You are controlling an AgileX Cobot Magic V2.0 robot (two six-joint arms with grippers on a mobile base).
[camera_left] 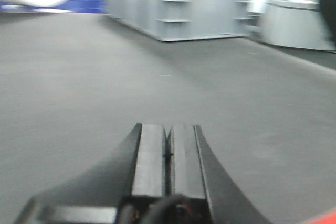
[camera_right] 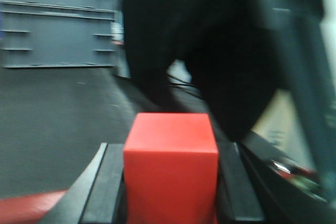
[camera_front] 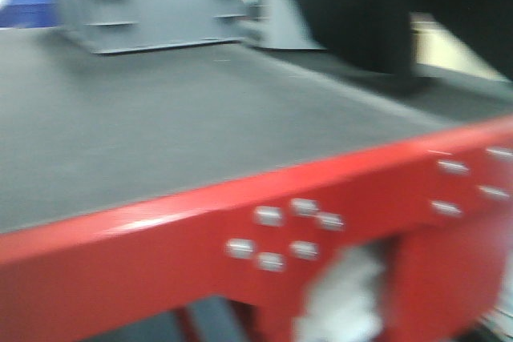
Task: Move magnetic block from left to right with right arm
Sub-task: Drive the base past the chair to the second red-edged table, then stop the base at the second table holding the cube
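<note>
As your right gripper (camera_right: 170,150) stands: jaws pinch magnetic block (camera_right: 170,174), 6 o'clock.
Left gripper (camera_left: 168,129): jaws pressed together.
Remaining: your set-down, likely.

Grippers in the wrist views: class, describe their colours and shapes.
The left gripper has two long, flat, dark grey jaws on a black body that flares toward its base. The right gripper shows similar flat black jaws; blur hides any markings.
</note>
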